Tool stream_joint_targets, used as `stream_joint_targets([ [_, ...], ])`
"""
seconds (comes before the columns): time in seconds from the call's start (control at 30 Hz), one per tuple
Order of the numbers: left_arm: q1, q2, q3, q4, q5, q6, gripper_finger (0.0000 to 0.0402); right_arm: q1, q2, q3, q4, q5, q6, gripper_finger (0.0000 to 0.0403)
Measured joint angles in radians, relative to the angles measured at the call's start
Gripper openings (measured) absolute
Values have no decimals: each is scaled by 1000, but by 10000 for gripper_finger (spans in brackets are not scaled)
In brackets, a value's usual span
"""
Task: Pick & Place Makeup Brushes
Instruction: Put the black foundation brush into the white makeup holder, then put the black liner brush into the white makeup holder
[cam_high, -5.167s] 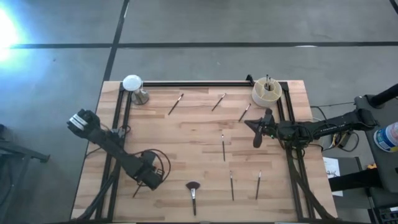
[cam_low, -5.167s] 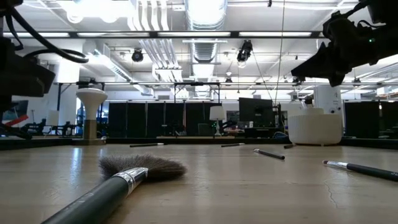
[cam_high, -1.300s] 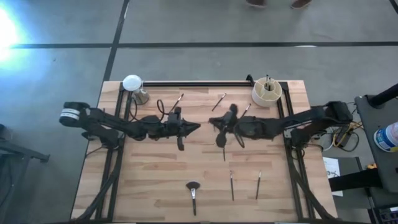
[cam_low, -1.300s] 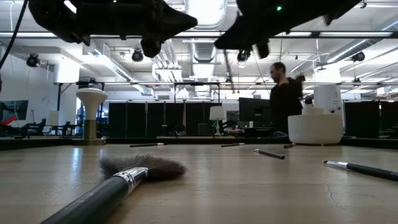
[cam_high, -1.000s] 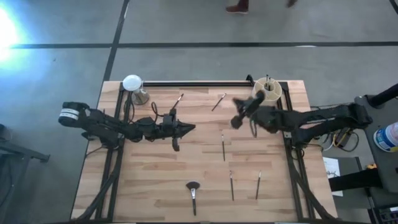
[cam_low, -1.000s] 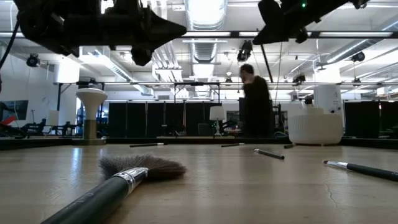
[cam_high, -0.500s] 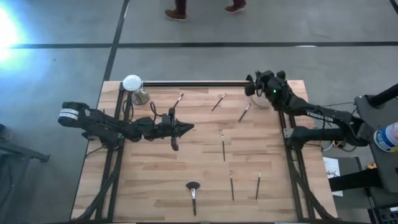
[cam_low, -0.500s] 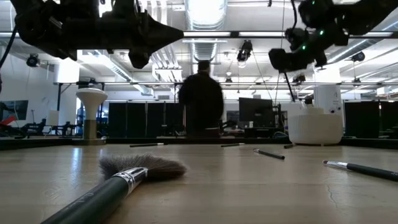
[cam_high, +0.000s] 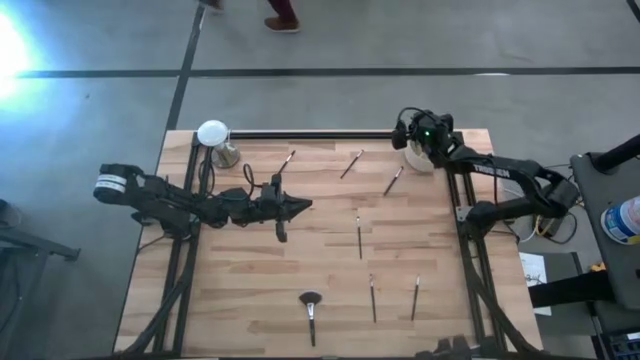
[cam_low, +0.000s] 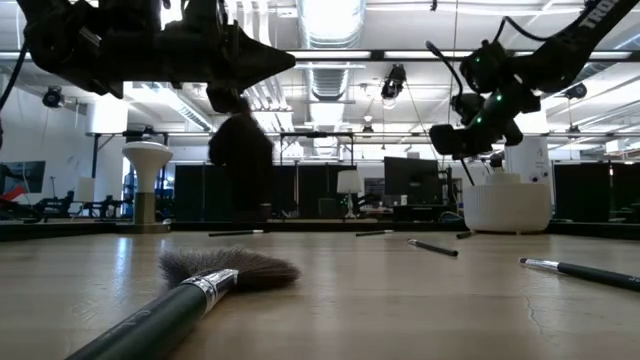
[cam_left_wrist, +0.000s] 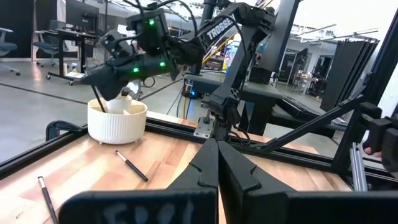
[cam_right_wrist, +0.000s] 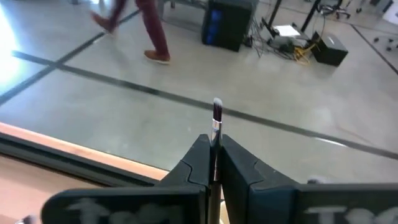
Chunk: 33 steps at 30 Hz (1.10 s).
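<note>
"TROSSEN" is showing on the right arm (cam_left_wrist: 230, 28). The right claw (cam_right_wrist: 212, 167) is gripping a brush (cam_right_wrist: 216, 121) above the white cup (cam_left_wrist: 116, 122) on the wooden tabletop (cam_high: 330, 270); the left claw (cam_high: 300, 204) is hanging clenched and empty.

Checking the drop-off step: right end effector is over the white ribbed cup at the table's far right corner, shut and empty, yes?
Not empty. The right end effector is shut on a thin makeup brush with a silvery ferrule, its tip poking out past the fingers in the right wrist view. It is over the white ribbed cup, as the high view shows.
</note>
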Motion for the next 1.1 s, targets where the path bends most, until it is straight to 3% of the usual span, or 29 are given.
stream_joint_targets([
  [0.33,0,0,0,0,0,-10,0,-12,45,0,-6,-19,13,41],
  [0.57,7,0,0,0,-1,-14,0,-12,8,1,-31,-19,32,48],
  [0.77,33,25,-20,7,-1,-29,0,-3,-90,34,-209,-22,85,47],
  [0.93,56,65,-50,113,7,-41,0,93,-208,49,-385,-23,164,15],
  [1.1,80,90,-98,229,58,-42,0,321,-312,48,-527,57,325,8],
])
